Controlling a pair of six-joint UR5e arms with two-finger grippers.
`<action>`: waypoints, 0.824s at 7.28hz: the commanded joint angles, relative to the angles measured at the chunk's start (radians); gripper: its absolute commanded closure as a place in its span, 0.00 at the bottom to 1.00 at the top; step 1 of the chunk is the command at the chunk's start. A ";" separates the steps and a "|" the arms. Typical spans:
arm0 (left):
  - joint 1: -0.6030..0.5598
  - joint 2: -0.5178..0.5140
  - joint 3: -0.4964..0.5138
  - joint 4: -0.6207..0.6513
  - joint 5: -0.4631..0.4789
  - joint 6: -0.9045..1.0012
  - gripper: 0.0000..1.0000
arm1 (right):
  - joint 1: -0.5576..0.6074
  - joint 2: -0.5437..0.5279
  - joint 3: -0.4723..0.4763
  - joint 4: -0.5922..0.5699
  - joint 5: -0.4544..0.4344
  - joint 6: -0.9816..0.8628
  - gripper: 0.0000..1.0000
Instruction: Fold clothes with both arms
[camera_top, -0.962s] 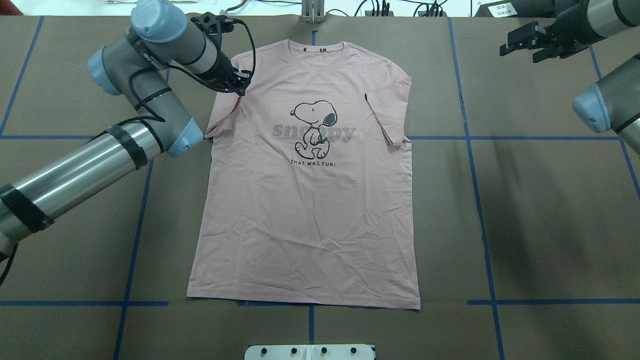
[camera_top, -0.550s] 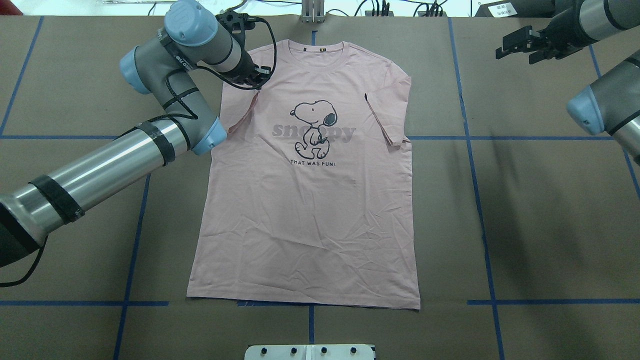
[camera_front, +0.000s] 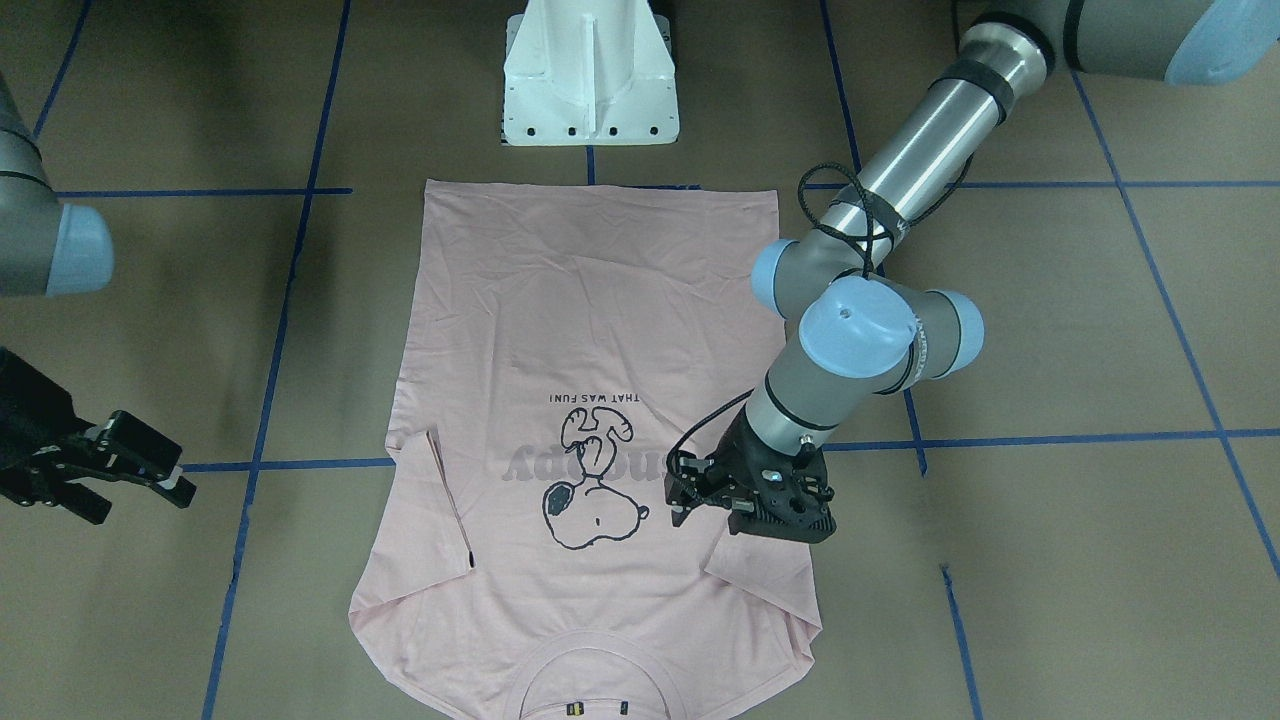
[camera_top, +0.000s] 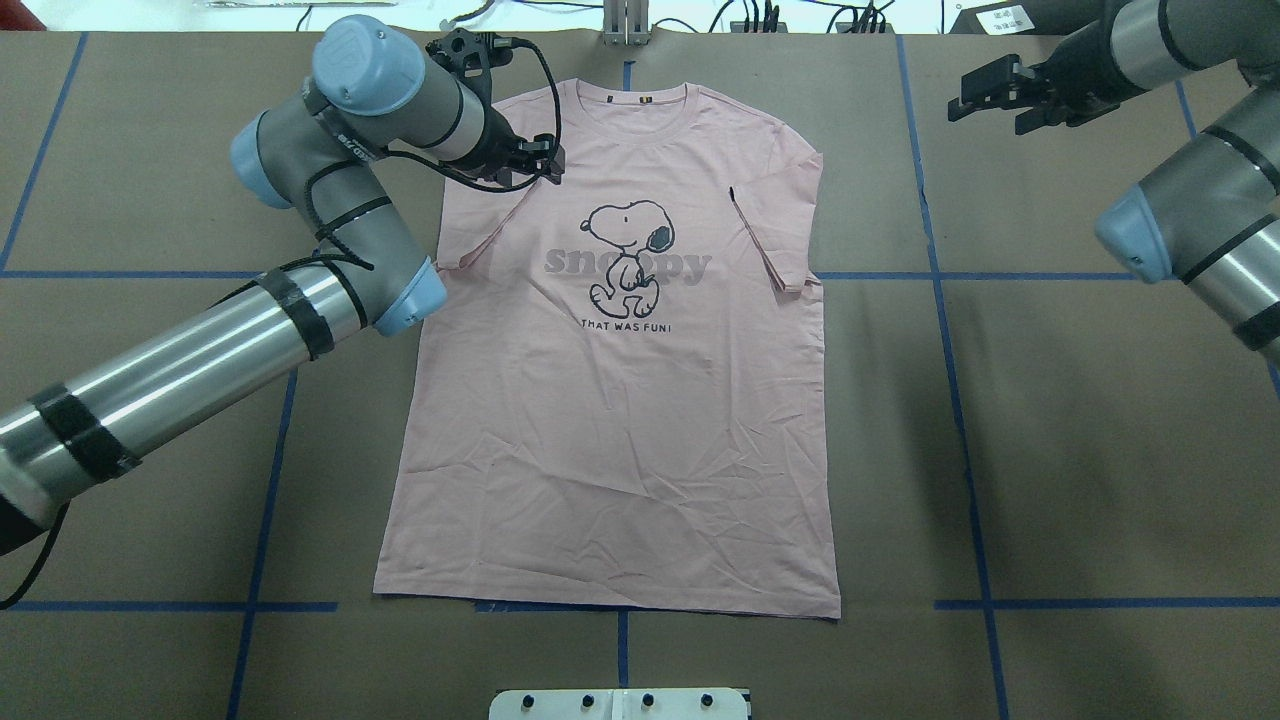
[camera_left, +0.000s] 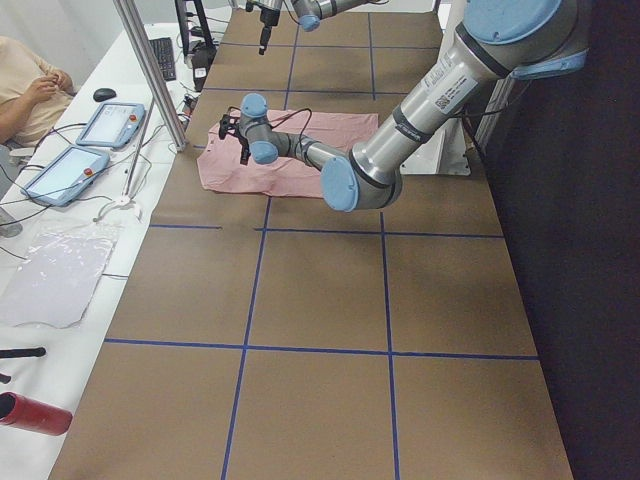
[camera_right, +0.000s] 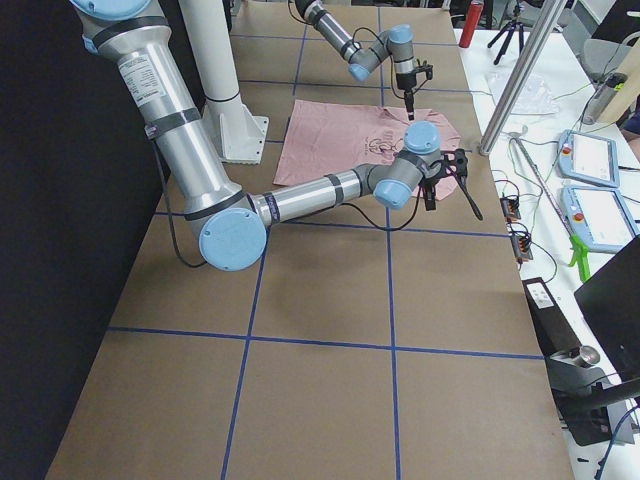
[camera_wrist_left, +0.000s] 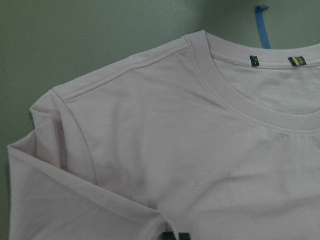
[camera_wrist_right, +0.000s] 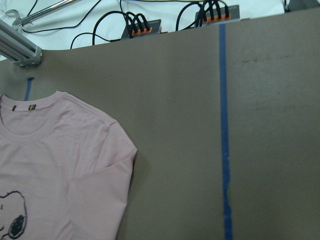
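Observation:
The pale pink Snoopy T-shirt (camera_top: 610, 420) lies flat, print up, collar at the far edge; it also shows in the front view (camera_front: 590, 320). Its sleeve on my right side is folded inward (camera_top: 775, 240). My left gripper (camera_top: 530, 178) is opening and has let go of the other sleeve, which is turned in over the chest; it also shows in the front view (camera_front: 742, 528). In the left wrist view the sleeve's edge (camera_wrist_left: 100, 200) runs to the opening fingertips (camera_wrist_left: 170, 235). My right gripper (camera_top: 962, 98) is open and empty, above bare table beyond the shirt's right shoulder.
The brown table is marked with blue tape lines (camera_top: 950, 400). The white pedestal base (camera_front: 590, 80) stands at the near edge by the shirt's hem. An aluminium post (camera_top: 625, 25) and cables lie behind the collar. Tablets (camera_left: 110, 125) and an operator sit beyond the far edge.
My left gripper has moved right and inward with the sleeve, folding it over the chest. My right gripper has moved left toward the shirt's shoulder.

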 joint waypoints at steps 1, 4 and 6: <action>0.006 0.217 -0.288 0.006 -0.004 -0.035 0.21 | -0.218 -0.044 0.172 -0.011 -0.174 0.329 0.00; 0.015 0.341 -0.395 0.005 0.001 -0.036 0.16 | -0.609 -0.130 0.439 -0.218 -0.560 0.673 0.06; 0.015 0.369 -0.405 0.003 -0.001 -0.036 0.14 | -0.874 -0.170 0.604 -0.436 -0.826 0.842 0.22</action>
